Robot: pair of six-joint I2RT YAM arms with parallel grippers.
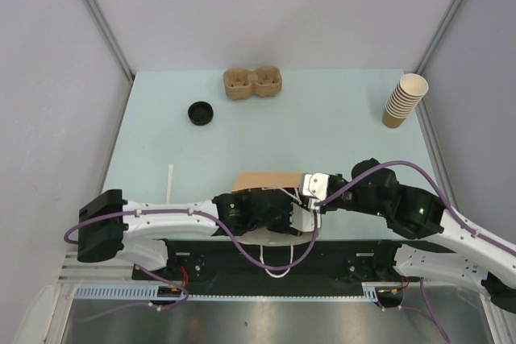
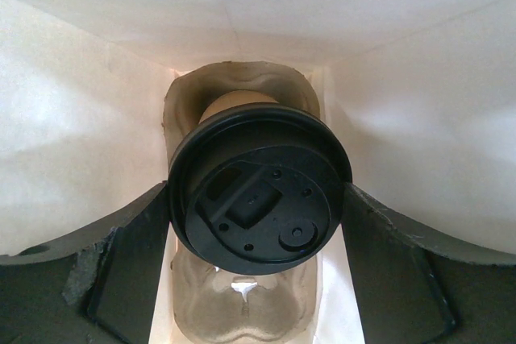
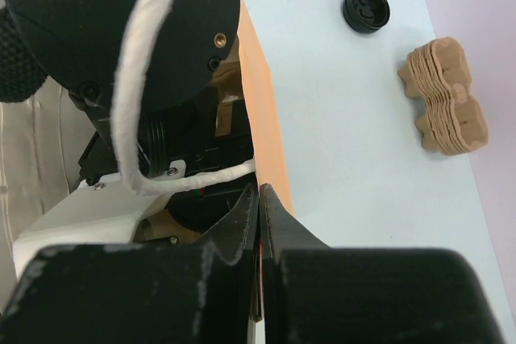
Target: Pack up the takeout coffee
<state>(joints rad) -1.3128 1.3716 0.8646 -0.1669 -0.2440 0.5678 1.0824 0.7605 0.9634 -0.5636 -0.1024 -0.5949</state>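
Down inside the bag (image 1: 262, 179), the cup (image 2: 234, 105) stands upright with its lid (image 2: 258, 195) on. It is seated in the far well of a tray (image 2: 242, 312) at the bag's bottom, and the tray's near well shows in front of it. The left gripper (image 2: 258, 199) reaches in through the bag's mouth and is clamped on the cup. Its two fingers (image 2: 133, 263) press the lid's rim from either side, with no gap showing. The bag's pale paper walls close in all round.

The right gripper (image 3: 259, 207) is at the bag's right end, jaws together and pinching the paper edge. A white rope handle (image 3: 129, 102) loops off the bag's near side, across the left arm's wrist.

The bag stands at the near edge of the table (image 1: 339, 134). A thin white stick (image 1: 170, 183) lies near its left end. Well behind the bag sits a tray stack (image 1: 252, 84). A spare lid (image 1: 200, 112) lies behind the bag to the left. A cup stack (image 1: 403, 101) stands far off behind it to the right.
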